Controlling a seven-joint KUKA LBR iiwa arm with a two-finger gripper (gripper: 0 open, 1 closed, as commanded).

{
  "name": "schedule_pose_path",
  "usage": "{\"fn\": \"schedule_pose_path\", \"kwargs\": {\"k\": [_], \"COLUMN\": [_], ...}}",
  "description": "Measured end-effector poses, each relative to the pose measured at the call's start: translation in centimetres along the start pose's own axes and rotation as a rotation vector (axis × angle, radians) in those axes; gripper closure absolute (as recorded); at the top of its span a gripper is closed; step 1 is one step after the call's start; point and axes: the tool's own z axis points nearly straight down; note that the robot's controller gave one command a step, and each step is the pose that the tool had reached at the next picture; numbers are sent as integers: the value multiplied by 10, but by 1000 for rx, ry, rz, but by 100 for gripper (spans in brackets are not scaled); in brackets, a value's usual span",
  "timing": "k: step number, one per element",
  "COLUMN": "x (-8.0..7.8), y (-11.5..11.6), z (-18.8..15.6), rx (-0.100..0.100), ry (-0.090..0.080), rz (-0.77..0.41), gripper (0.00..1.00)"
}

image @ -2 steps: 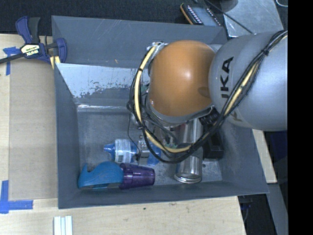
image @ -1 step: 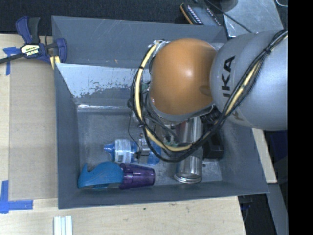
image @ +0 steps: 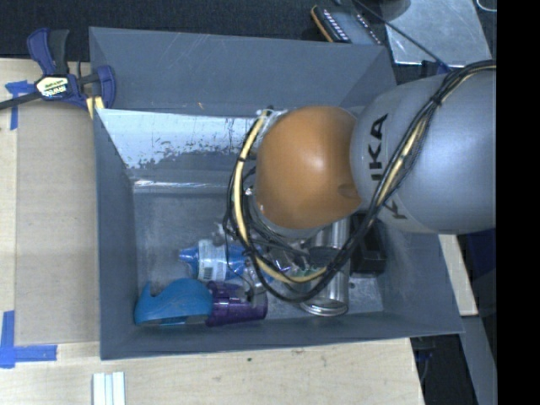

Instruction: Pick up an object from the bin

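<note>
Orange wrist cover (image: 304,169) hides the gripper, its state unclear, near a blue lump (image: 171,304) and purple piece (image: 237,313).

A blue rounded thing (image: 169,304) touches a purple thing (image: 236,311), a metal can (image: 333,288) nearby.

The silver arm (image: 447,171) bears black letters "KA"

Arm (image: 439,150) with orange wrist cover (image: 304,167) above the bin (image: 114,251) floor. Along the near wall: blue rounded object (image: 173,304), purple piece (image: 232,312) touching it, silver cylinder (image: 331,294) towards the right corner.
</note>
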Motion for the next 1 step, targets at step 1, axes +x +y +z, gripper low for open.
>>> {"fn": "schedule_pose_path", "kwargs": {"k": [1], "x": [-55], "y": [19], "z": [9], "rx": [-1], "ry": [-11], "rz": [240], "gripper": [0]}}
